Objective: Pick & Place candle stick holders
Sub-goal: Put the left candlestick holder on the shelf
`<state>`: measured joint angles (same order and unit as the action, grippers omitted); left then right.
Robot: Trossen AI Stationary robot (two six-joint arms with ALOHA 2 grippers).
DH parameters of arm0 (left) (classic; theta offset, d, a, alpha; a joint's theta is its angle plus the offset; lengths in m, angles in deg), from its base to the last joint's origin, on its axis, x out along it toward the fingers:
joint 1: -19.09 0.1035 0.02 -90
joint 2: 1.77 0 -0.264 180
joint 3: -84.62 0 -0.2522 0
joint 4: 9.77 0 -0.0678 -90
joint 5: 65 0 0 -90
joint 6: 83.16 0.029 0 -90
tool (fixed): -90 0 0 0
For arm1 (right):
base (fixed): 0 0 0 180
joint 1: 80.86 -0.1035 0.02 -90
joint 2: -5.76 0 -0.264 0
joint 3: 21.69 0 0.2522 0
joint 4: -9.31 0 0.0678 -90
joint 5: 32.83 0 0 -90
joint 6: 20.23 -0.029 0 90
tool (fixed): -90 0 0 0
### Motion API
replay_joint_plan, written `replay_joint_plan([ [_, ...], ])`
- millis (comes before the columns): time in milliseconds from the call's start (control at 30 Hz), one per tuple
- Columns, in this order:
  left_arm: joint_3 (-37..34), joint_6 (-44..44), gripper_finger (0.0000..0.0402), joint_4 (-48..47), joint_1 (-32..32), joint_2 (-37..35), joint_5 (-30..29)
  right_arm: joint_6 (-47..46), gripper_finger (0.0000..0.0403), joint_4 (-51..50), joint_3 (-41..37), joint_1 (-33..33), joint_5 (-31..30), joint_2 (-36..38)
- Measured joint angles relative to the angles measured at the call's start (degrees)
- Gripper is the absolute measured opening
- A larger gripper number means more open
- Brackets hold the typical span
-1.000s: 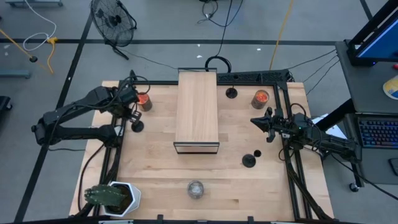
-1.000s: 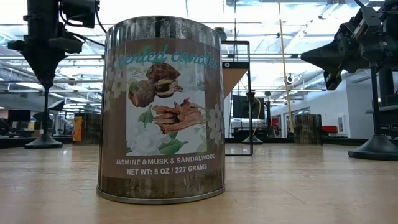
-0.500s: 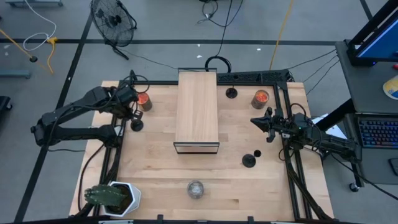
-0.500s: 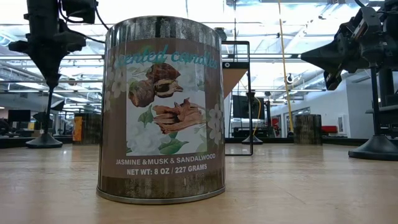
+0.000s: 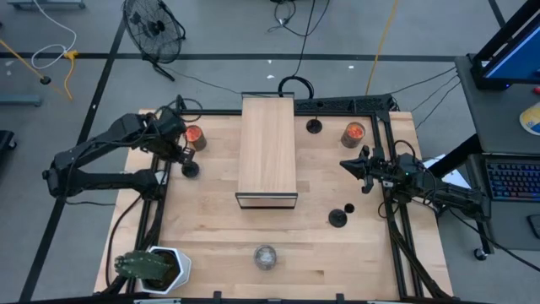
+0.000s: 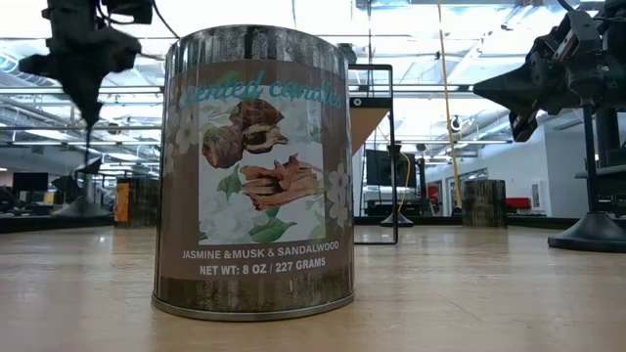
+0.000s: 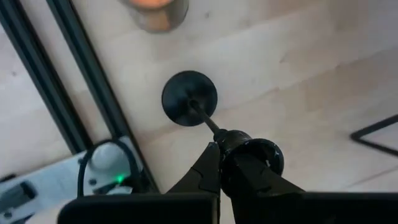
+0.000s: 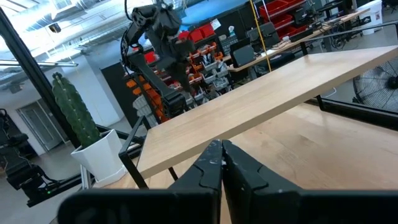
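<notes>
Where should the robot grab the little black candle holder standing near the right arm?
Probably by its thin upright stem, coming straight down from above. The candle stick holder has a flat round base sitting on the table, too low and wide to pinch. The left pincer holds another candle stick holder the same way, shut on the stem's top.

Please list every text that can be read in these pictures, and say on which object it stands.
All on the label of the candle tin in the low view:
"scented candles", across the top, faint and partly washed out
"JASMINE & MUSK & SANDALWOOD"
"NET WT: 8 OZ / 227 GRAMS"
No text is readable in the high view or either wrist view.
</notes>
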<state>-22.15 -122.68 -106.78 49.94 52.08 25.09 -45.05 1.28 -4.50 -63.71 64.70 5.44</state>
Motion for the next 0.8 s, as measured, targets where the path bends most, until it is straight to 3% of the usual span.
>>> replay_joint_plan([
  [233,5.68,-2.33,0.0008,0.14,-0.02,0.17,4.11,0.00,0.0000,0.00,0.02,0.00,0.00,-0.02],
  [433,14.96,-4.36,0.0008,3.58,-0.02,0.15,8.01,0.00,0.0000,-0.01,0.00,0.00,0.00,0.00],
  [600,24.87,-5.72,0.0008,6.71,-0.02,1.04,6.70,0.00,0.0000,0.00,0.02,0.00,-0.02,0.00],
  [800,35.75,-5.56,0.0008,9.27,-0.02,5.52,1.20,0.00,0.0000,-0.02,0.01,0.00,-0.16,0.00],
])
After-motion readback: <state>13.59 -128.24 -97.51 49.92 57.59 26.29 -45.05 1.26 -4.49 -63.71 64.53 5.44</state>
